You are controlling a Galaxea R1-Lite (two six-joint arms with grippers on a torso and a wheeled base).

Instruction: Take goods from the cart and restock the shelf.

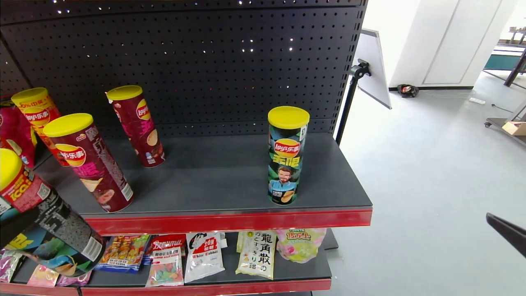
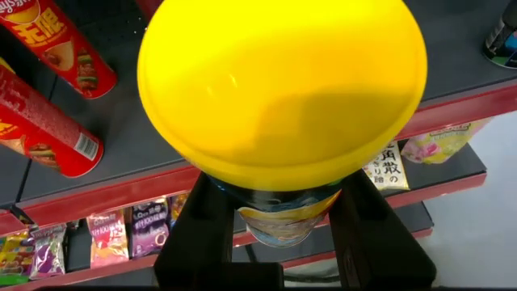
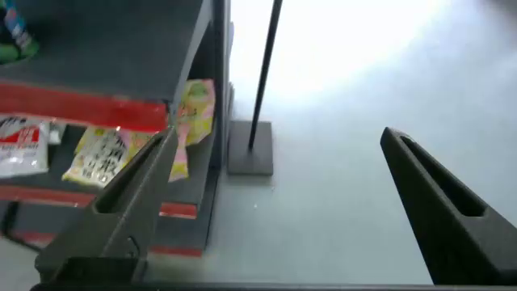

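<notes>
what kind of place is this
Probably a shop display, perhaps a mock one: a pegboard-backed shelf with red edges, chip cans standing on it, snack bags on the tier below. The bare floor and whiteboard beside it hint at a test room.

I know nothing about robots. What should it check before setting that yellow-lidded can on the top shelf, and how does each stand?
Left gripper shut on the yellow-lidded black chip can: ok.
Bare space on the dark grey top shelf between nearer maroon chip can and green-black can: ok.
Held can upright: not ok, tilted.
Right gripper open, aside over the floor: ok.
Can bottom above the red shelf edge: cannot tell.
</notes>
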